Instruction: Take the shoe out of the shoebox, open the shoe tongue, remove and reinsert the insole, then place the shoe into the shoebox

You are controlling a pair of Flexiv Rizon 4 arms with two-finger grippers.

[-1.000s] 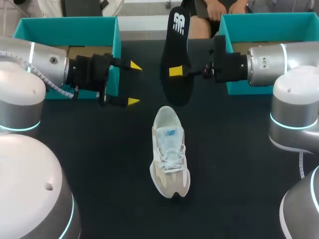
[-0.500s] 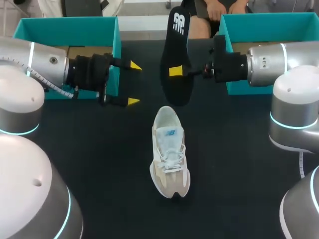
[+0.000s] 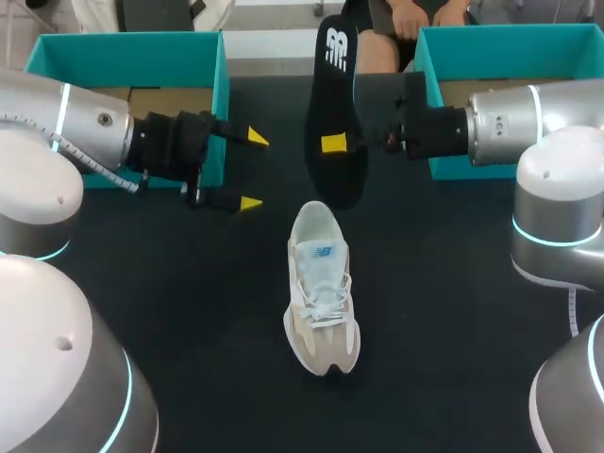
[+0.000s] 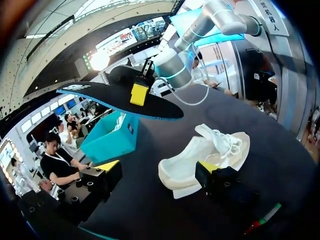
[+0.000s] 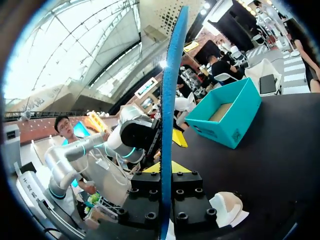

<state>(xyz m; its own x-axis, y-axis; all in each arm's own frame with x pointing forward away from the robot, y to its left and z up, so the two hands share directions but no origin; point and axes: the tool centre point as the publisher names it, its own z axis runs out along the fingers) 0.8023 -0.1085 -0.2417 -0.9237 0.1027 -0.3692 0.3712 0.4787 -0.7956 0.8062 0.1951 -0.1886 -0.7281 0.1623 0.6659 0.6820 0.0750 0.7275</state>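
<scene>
A white and beige shoe (image 3: 321, 291) lies on the black table, toe toward me, heel pointing away. Above its heel hangs the black insole (image 3: 336, 113), and my right gripper (image 3: 334, 143) is shut on its edge. The right wrist view shows the insole (image 5: 170, 115) edge-on, pinched between my fingers, with the shoe (image 5: 228, 209) beside them. My left gripper (image 3: 248, 171) stands open to the left of the insole, nothing between its fingers. Ahead of my left gripper (image 4: 159, 167) I see the shoe (image 4: 207, 155) and, above it, the insole (image 4: 120, 98).
A teal shoebox (image 3: 132, 58) stands at the back left behind my left arm. Another teal shoebox (image 3: 510, 42) stands at the back right behind my right arm. A person's hands (image 3: 420, 17) rest just beyond the table's far edge.
My left gripper has tilted and shifted slightly toward me. The insole has edged a little toward the shoe with the right gripper.
</scene>
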